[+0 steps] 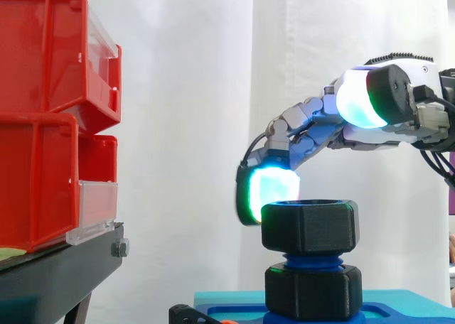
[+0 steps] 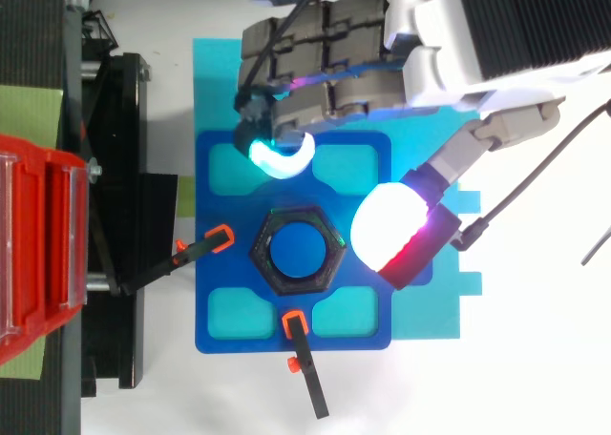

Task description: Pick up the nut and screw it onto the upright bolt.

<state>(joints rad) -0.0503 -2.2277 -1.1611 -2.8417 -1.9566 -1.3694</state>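
Observation:
A black hex nut (image 1: 309, 228) sits level on top of the upright blue bolt (image 1: 311, 258), whose blue end shows through the nut's hole (image 2: 298, 251). A second black hex piece (image 1: 313, 292) sits at the bolt's foot on the blue fixture plate (image 2: 215, 330). My hand (image 1: 313, 121) reaches in from the right, above and behind the nut. Its fingers slope down, and a cyan-glowing fingertip (image 1: 270, 189) hangs just behind the nut's top left edge. The thumb pad (image 2: 391, 227) is raised to the nut's right, apart from it. Nothing is between the fingers.
Stacked red bins (image 1: 43, 125) stand on a black stand (image 1: 64, 267) at the left. The blue plate rests on a teal base (image 2: 430, 311). Two black clamps with orange tips (image 2: 196, 254) (image 2: 304, 368) hold the plate at its left and front edges.

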